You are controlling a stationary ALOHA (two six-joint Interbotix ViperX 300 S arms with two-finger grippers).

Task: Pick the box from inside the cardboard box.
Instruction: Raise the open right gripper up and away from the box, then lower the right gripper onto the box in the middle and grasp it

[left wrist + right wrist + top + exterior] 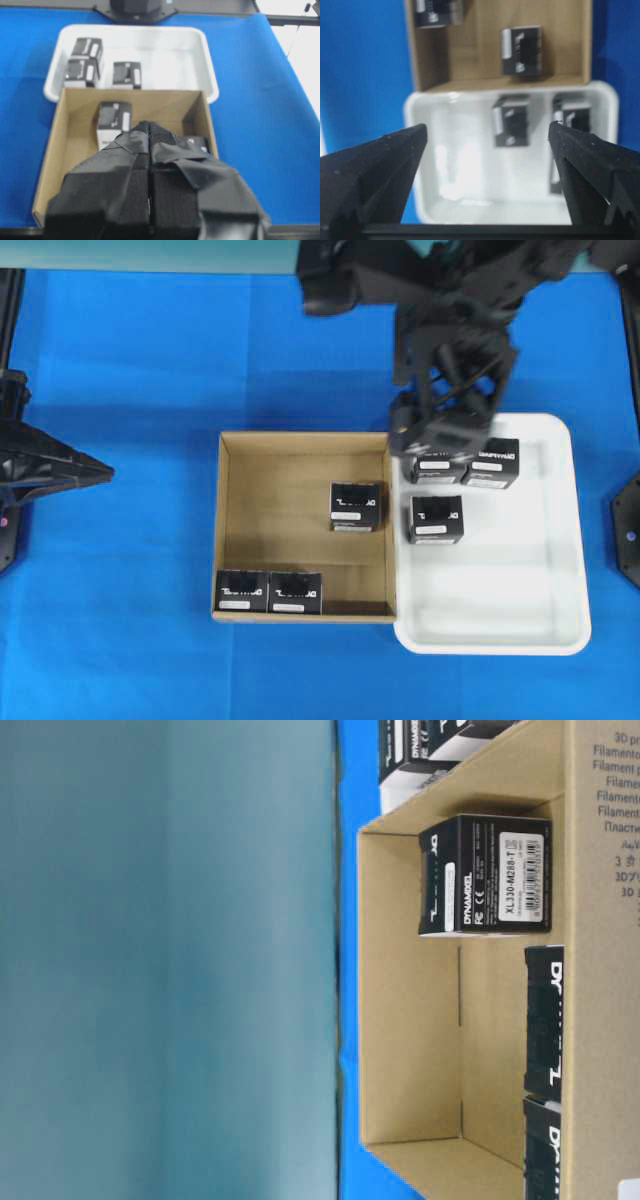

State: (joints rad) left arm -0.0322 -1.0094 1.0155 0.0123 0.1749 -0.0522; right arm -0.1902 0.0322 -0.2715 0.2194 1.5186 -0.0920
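Blue cloth covers the table (pixel 130 370), and on it the brown cardboard box (pixel 228 530) sits flush against a white tray (pixel 560 540). Three black boxes already lie in the tray; three remain in the carton, two along one wall and a lone box (pixel 355 506) out on the carton floor, close to the wall shared with the tray. The right gripper (pixel 487 145) hangs over the tray with its jaws spread wide and nothing between them; in its wrist view the lone box (pixel 521 50) lies ahead of the jaws, past the tray rim and the carton wall, and a little toward the right-hand finger. That box looks the easiest pick, having free space on most sides. A good approach would probably carry the jaws high over the shared wall, centre them so one finger falls each side of the box, then descend straight, keeping the wall-side finger off the cardboard. The left gripper (pixel 150 190) rests with its padded jaws pressed together, well back from the work.
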